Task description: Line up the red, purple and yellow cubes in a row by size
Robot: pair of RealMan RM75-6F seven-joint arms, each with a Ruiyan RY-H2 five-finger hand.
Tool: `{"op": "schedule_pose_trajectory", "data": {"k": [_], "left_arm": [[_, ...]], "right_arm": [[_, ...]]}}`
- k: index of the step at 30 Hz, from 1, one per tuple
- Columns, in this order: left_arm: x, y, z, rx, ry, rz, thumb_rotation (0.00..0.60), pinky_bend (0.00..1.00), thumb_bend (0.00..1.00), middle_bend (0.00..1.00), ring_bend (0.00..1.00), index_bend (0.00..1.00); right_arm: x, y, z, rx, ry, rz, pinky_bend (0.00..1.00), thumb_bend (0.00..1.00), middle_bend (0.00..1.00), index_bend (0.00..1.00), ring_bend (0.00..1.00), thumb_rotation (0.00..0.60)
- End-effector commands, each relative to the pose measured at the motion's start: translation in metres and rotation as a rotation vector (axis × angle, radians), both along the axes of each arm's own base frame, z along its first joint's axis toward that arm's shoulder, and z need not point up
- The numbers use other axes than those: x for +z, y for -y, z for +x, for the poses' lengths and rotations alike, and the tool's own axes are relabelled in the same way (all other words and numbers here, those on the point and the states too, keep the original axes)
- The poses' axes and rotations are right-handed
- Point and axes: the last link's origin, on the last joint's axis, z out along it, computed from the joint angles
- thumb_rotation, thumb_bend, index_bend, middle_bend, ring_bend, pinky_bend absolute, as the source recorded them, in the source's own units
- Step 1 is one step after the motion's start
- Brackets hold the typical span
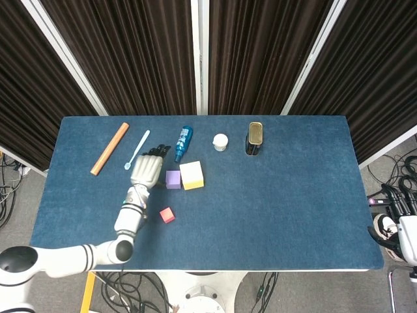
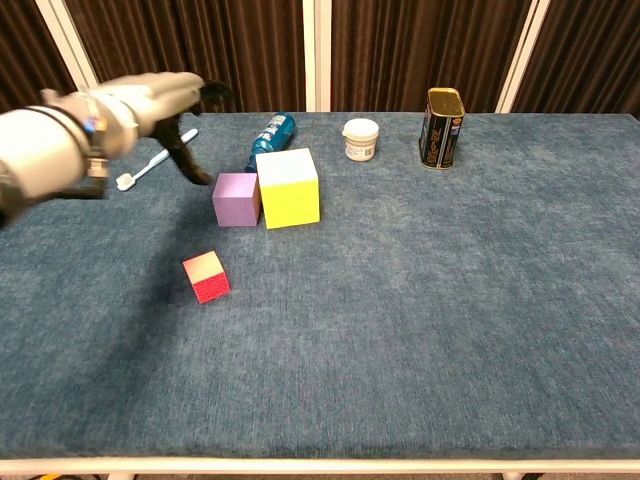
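The yellow cube [image 1: 191, 175] [image 2: 288, 188] is the largest and stands mid-table. Against its left side sits the purple cube [image 1: 172, 179] [image 2: 236, 199], side by side with it. The small red cube [image 1: 167, 215] [image 2: 206, 277] lies alone, nearer the front edge and to the left. My left hand [image 1: 147, 169] [image 2: 160, 101] hovers raised to the left of the purple cube, fingers spread, holding nothing and apart from the cube. My right hand [image 1: 393, 229] hangs off the table's right edge, its fingers too small to read.
Along the far side lie an orange stick [image 1: 109, 149], a light blue toothbrush [image 1: 137, 150] [image 2: 155, 160], a blue bottle [image 1: 183, 143] [image 2: 271, 137], a white jar [image 1: 221, 141] [image 2: 361, 139] and a dark tin [image 1: 255, 138] [image 2: 442, 128]. The blue table [image 1: 293, 208] extends right.
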Motion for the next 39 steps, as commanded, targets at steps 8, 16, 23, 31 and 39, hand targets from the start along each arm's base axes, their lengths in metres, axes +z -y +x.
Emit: {"op": "schedule_pose_trajectory", "data": {"k": [8,16,23,31,39], "left_arm": [[-0.020,-0.006,-0.022,-0.094,-0.138,-0.001,0.600,0.26,0.12,0.13,0.12,0.13],[-0.040,-0.020,-0.020,-0.123,-0.132,0.005,0.600,0.25,0.09,0.13,0.12,0.13],[-0.051,-0.022,-0.016,-0.111,-0.104,-0.006,0.600,0.25,0.08,0.13,0.12,0.13],[-0.055,-0.024,-0.012,-0.127,-0.091,0.000,0.600,0.25,0.08,0.13,0.12,0.13],[-0.053,-0.026,-0.015,-0.139,-0.115,0.006,0.600,0.24,0.08,0.13,0.12,0.13]], "right_arm": [[0.000,0.000,0.001,-0.002,-0.006,-0.001,0.13,0.13,0.11,0.05,0.01,0.600],[-0.001,0.000,0.000,-0.018,-0.011,-0.002,0.13,0.13,0.11,0.05,0.01,0.600],[-0.001,-0.001,-0.002,-0.030,-0.015,-0.002,0.13,0.13,0.11,0.05,0.01,0.600],[0.000,-0.001,-0.002,-0.034,-0.018,-0.004,0.13,0.13,0.11,0.05,0.01,0.600],[0.001,-0.001,-0.001,-0.036,-0.021,-0.008,0.13,0.13,0.11,0.05,0.01,0.600]]}}
